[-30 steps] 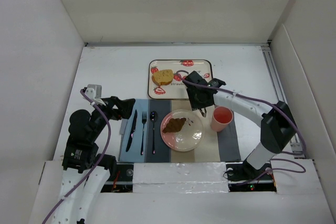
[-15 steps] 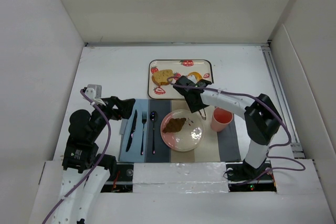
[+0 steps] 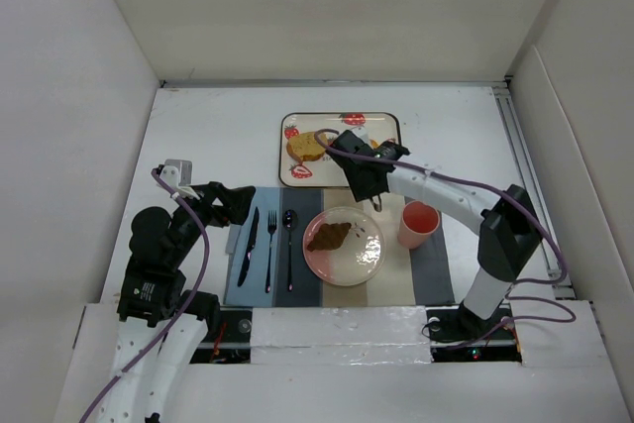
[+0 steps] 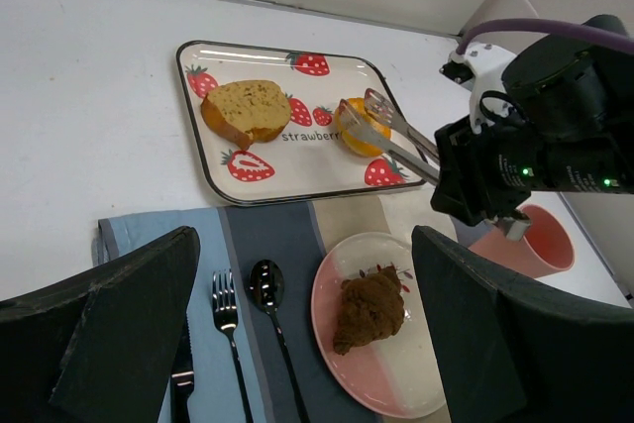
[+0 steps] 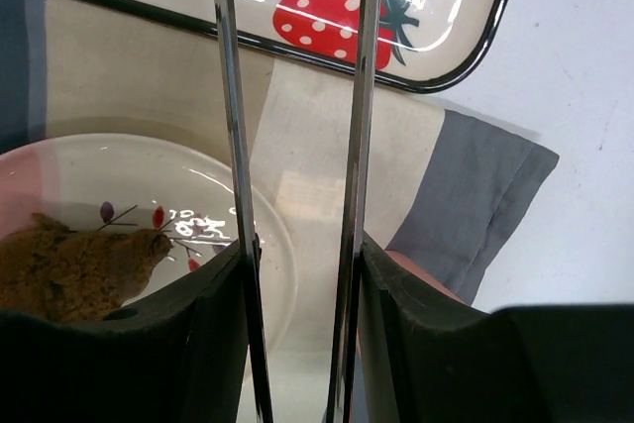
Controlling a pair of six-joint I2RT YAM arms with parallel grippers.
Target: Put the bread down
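A tan-yellow bread slice [image 3: 307, 147] [image 4: 246, 109] and an orange glazed donut [image 4: 355, 132] lie on the strawberry tray [image 3: 340, 115] [image 4: 287, 190]. A dark brown wedge [image 3: 328, 236] [image 4: 370, 308] sits on the pink-and-white plate [image 3: 362, 263]. My right gripper [image 3: 365, 180] [image 5: 300, 264] is shut on metal tongs [image 4: 396, 136] [image 5: 226, 96]. The tongs' tips stand on either side of the donut. In the top view the right arm hides the donut. My left gripper [image 3: 238, 203] [image 4: 307, 324] hovers open over the placemat's left part, holding nothing.
A pink cup [image 3: 419, 222] [image 4: 540, 245] stands right of the plate on the striped placemat [image 3: 431, 274]. A knife [image 3: 248, 245], fork [image 3: 270, 250] and spoon [image 3: 288, 245] lie left of the plate. White walls enclose the table.
The right arm has moved only slightly near the tray, with the tongs' tips at the donut. The tongs have narrowed slightly. The left arm has not moved.
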